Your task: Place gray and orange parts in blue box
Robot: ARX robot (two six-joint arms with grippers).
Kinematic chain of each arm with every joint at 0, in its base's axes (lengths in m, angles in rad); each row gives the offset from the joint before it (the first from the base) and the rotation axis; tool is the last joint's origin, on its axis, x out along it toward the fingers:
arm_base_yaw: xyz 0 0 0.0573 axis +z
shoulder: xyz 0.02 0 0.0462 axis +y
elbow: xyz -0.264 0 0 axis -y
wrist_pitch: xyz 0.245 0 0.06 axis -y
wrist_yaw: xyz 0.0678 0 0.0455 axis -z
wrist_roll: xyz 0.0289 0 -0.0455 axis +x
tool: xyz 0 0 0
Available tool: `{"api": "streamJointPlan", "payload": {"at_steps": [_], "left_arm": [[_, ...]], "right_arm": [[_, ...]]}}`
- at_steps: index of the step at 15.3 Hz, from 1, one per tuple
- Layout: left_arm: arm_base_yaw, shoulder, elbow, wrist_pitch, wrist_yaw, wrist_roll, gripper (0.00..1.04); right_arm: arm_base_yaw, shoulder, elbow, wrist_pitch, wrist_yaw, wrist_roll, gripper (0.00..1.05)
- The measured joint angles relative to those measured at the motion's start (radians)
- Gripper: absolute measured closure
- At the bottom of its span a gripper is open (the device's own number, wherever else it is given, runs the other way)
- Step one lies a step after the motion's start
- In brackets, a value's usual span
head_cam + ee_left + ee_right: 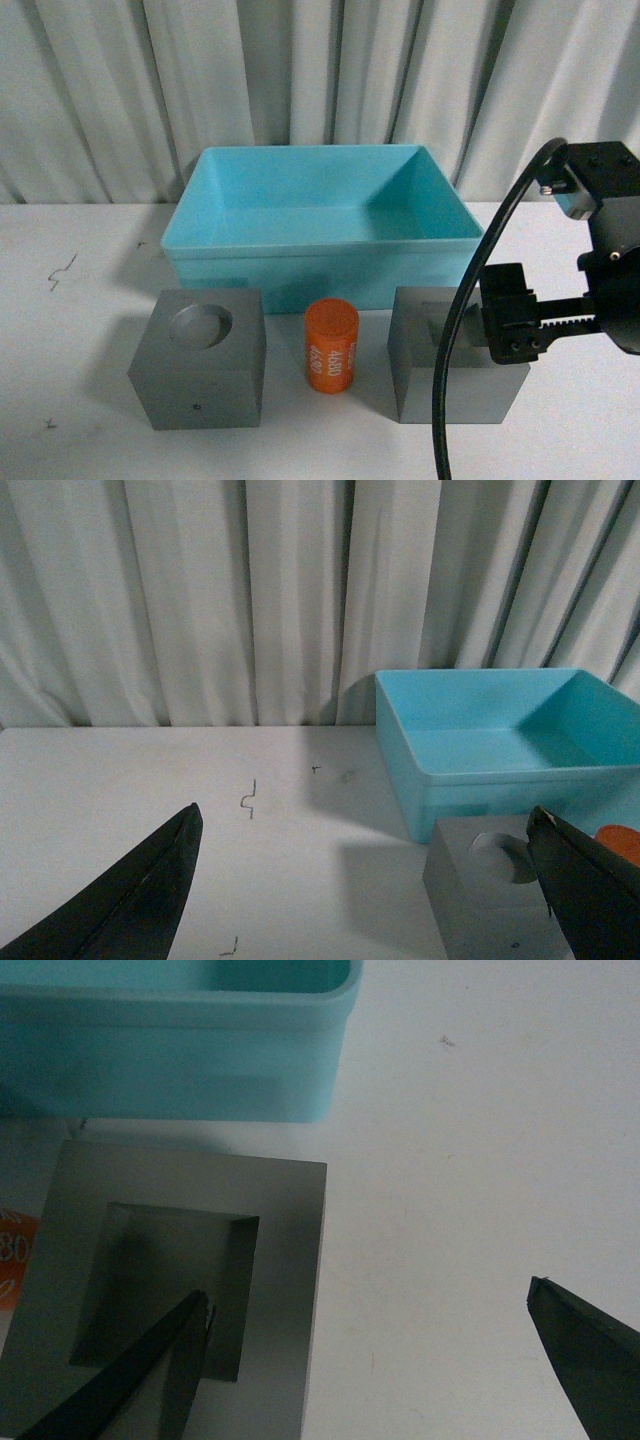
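The blue box [320,272] stands on the white table with nothing visible inside. In front of it sit a gray cube with a round recess [200,365], an upright orange cylinder [332,346] and a gray cube with a square recess [425,375]. My right gripper [505,322] hangs open over the square-recess cube [285,1260]. One finger [150,1380] is over the recess and the other [585,1345] over bare table, with the cube's edge between them. My left gripper [365,812] is open and holds nothing. The round-recess cube [480,885] lies by one of its fingers [585,900].
Gray curtains [320,70] hang close behind the box. The right arm's black cable [450,340] loops down in front of the square-recess cube. Small pen marks [248,800] dot the white table [70,300] to the left.
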Motion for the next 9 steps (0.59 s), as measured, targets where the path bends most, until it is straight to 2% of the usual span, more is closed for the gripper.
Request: {"api": "streamJointPlan", "payload": {"at_steps": [9], "left_arm": [[0.000, 0.000, 0.000, 0.000, 0.000, 0.000, 0.07]], "right_arm": [[0.012, 0.117, 0.061, -0.016, 0.003, 0.051, 0.06]]}}
